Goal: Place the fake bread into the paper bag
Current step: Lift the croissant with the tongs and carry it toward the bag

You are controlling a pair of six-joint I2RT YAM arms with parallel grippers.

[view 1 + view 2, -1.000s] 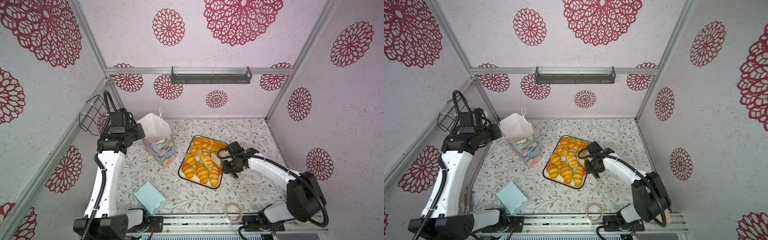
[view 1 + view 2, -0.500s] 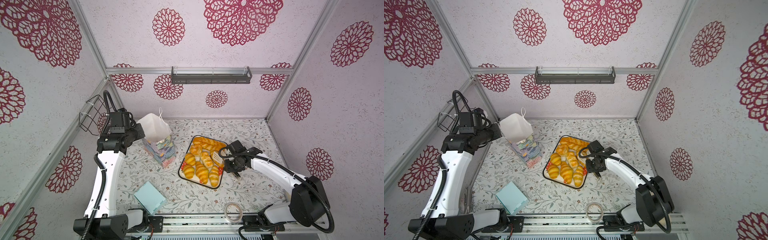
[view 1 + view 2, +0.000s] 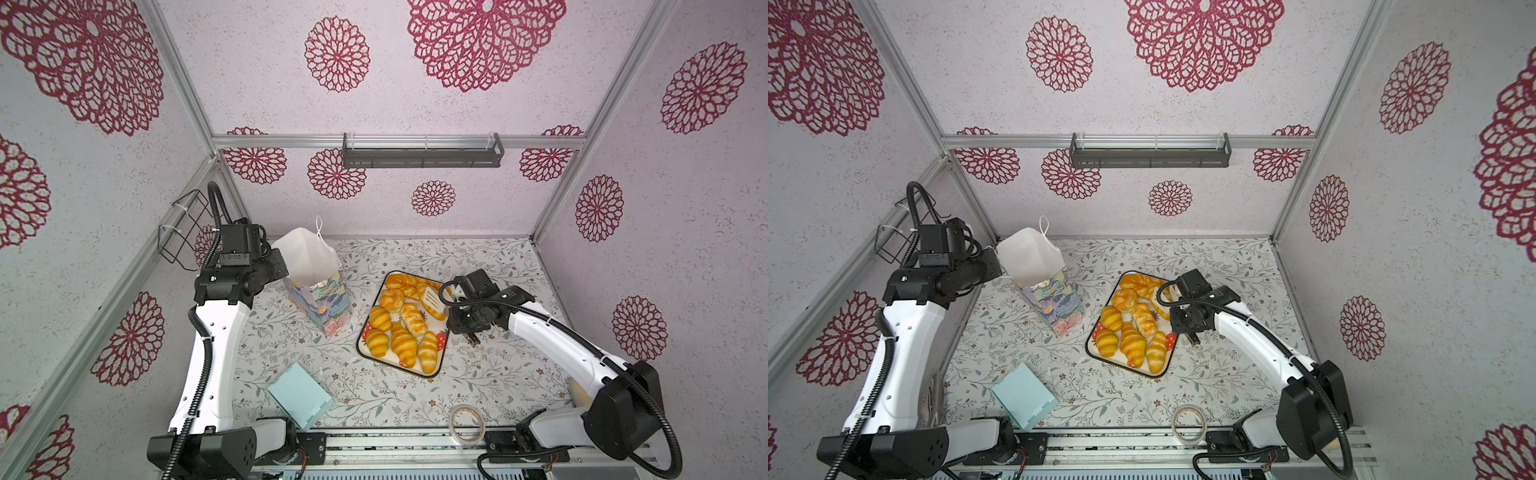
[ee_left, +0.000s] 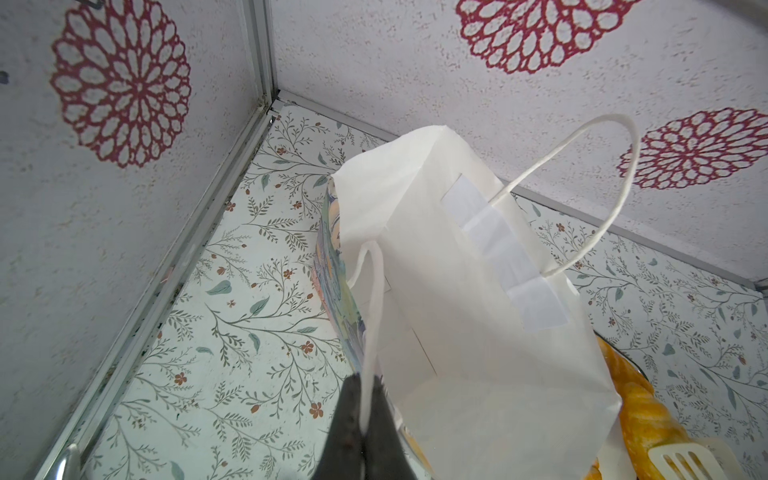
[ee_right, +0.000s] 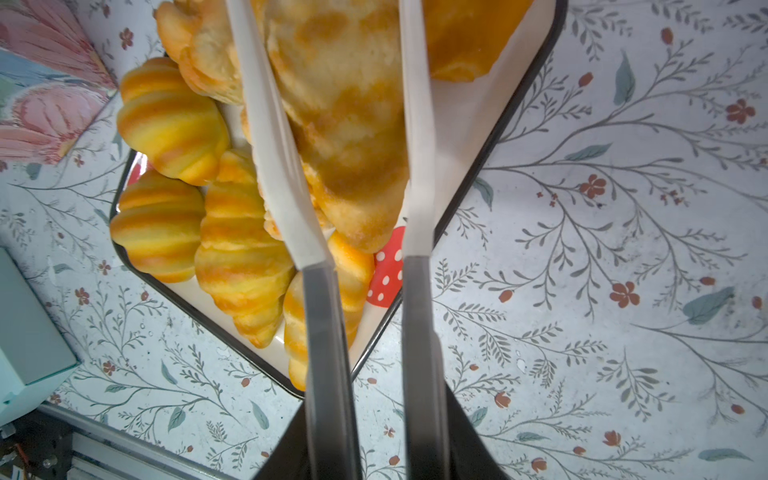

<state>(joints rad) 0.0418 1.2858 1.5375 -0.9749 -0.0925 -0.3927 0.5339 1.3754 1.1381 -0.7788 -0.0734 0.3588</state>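
The paper bag (image 3: 309, 266) stands upright at the back left, white inside with painted flowers low on its outside. My left gripper (image 4: 365, 399) is shut on the bag's thin white cord handle (image 4: 372, 316) and holds that side of the mouth open. Several glossy striped pieces of fake bread (image 3: 403, 345) lie on a dark-rimmed tray (image 3: 440, 365). My right gripper (image 5: 376, 436) is shut on a pair of tongs (image 5: 417, 324) with steel arms and white tips. The tips press the two sides of a browner, triangular piece of bread (image 5: 345, 124) over the tray.
A light blue box (image 3: 300, 401) lies at the front left and a tape roll (image 3: 467, 424) at the front edge. A wire basket (image 3: 183, 232) hangs on the left wall and a grey shelf (image 3: 422, 151) on the back wall.
The right gripper has squeezed the tongs narrower, and the right wrist has shifted slightly over the tray's right side. The left arm and the bag have not moved.
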